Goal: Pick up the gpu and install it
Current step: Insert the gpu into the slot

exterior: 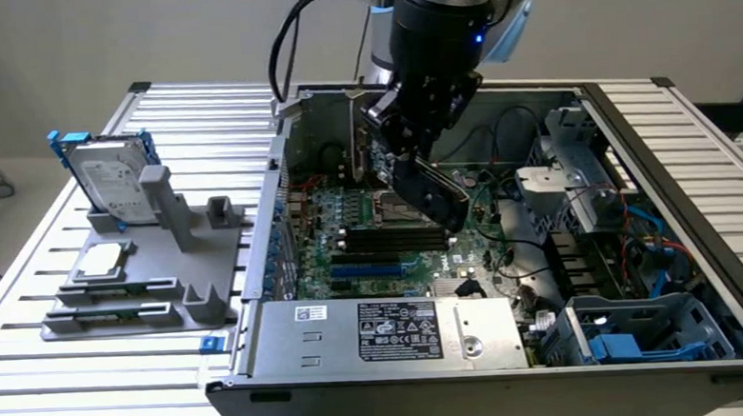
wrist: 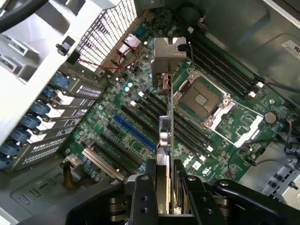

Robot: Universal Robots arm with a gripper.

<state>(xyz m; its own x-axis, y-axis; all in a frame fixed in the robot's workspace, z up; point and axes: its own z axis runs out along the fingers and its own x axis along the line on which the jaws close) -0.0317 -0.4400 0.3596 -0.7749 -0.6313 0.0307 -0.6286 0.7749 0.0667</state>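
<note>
Gpu (exterior: 430,193) (wrist: 165,136) hangs edge-down inside the open case (exterior: 266,242), over the motherboard (exterior: 370,235) (wrist: 112,136), with the hand (exterior: 406,147) (wrist: 165,187) just above, clenched on its upper edge. The case also holds a power supply (exterior: 391,333) along its nearest edge. On the desk (exterior: 38,387) beside the case, a grey rack (exterior: 135,308) carries 1 upright drive (exterior: 106,179) and 1 flat chip (exterior: 103,262).

The gpu (wrist: 165,133) ends in bright bare metal — the case (exterior: 484,404) is matt grey sheet metal.
</note>
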